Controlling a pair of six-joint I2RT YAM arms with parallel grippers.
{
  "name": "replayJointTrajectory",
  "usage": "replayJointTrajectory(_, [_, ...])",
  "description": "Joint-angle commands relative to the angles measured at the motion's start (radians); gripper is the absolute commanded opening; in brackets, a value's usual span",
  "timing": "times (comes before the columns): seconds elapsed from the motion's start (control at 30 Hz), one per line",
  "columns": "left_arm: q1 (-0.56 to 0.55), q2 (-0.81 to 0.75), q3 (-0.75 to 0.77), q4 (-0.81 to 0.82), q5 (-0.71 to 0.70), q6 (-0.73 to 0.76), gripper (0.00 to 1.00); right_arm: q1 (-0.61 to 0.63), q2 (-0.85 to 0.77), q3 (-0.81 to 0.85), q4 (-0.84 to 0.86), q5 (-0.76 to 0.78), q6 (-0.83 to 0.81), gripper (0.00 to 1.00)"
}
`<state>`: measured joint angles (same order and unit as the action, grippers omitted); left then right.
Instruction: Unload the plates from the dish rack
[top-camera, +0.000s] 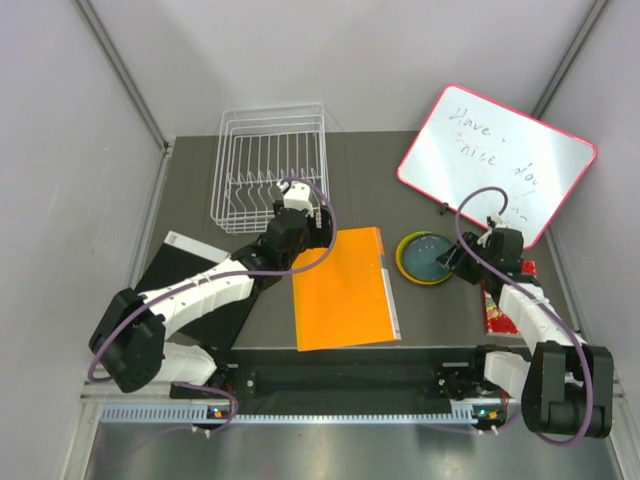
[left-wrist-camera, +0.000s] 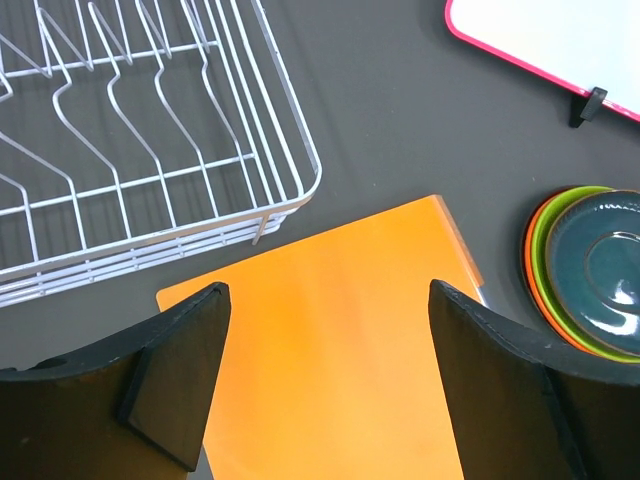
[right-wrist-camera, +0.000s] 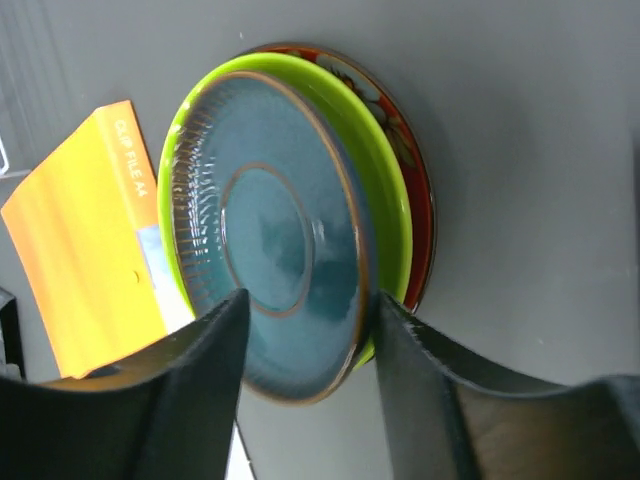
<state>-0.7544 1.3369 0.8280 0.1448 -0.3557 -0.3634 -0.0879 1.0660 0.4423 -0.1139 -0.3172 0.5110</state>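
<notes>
The white wire dish rack (top-camera: 270, 165) stands empty at the back left; its front right corner shows in the left wrist view (left-wrist-camera: 150, 150). The plates sit in one stack (top-camera: 426, 257) on the table right of the orange folder: dark teal (right-wrist-camera: 270, 230) on top, lime green (right-wrist-camera: 385, 170) under it, the dark red patterned rim (right-wrist-camera: 415, 150) at the bottom. An orange rim (left-wrist-camera: 530, 265) shows in the left wrist view. My right gripper (right-wrist-camera: 312, 300) is open, its fingers straddling the teal plate's near edge. My left gripper (left-wrist-camera: 328, 290) is open and empty over the folder's far end.
The orange folder (top-camera: 345, 290) lies flat in the middle. A pink-framed whiteboard (top-camera: 495, 170) leans at the back right. A red packet (top-camera: 497, 310) lies beside the right arm. A black flat object (top-camera: 195, 290) lies under the left arm.
</notes>
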Motion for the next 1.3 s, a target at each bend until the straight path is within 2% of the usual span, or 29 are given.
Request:
replayJointTrajectory(0.0, [0.0,-0.022,0.011,0.007,0.026,0.018,0.85,-0.004,-0.018,0.085,-0.036,0.032,-0.048,0.62])
replayJointTrajectory(0.2, [0.0,-0.03,0.016,-0.025,0.02,0.011,0.85,-0.004,-0.102,0.147,-0.165,0.156,-0.089,0.66])
replayJointTrajectory(0.37, [0.0,-0.065,-0.012,-0.057,-0.069,0.011,0.85,-0.004,-0.228,0.162,-0.21,0.288,-0.108,0.67])
replayJointTrajectory(0.5, [0.0,-0.102,-0.035,-0.077,-0.112,0.023,0.85,-0.004,-0.348,0.116,-0.164,0.392,-0.146,0.68])
replayJointTrajectory(0.67, [0.0,-0.166,-0.084,-0.086,-0.097,0.015,0.85,-0.001,-0.437,0.02,-0.058,0.408,-0.195,0.68])
replayJointTrajectory(0.83, [0.0,-0.269,-0.162,-0.083,-0.107,0.0,0.85,0.004,-0.521,-0.076,0.013,0.489,-0.23,0.7])
replayJointTrajectory(0.93, [0.0,-0.314,-0.194,-0.057,-0.114,0.02,0.85,0.007,-0.587,-0.117,0.066,0.523,-0.235,0.77])
replayJointTrajectory(1.07, [0.0,-0.317,-0.178,-0.076,-0.14,0.023,0.85,0.005,-0.653,-0.157,0.102,0.541,-0.23,0.92])
replayJointTrajectory(1.27, [0.0,-0.324,-0.147,-0.114,-0.144,0.004,0.85,0.005,-0.637,-0.151,0.092,0.546,-0.224,0.95])
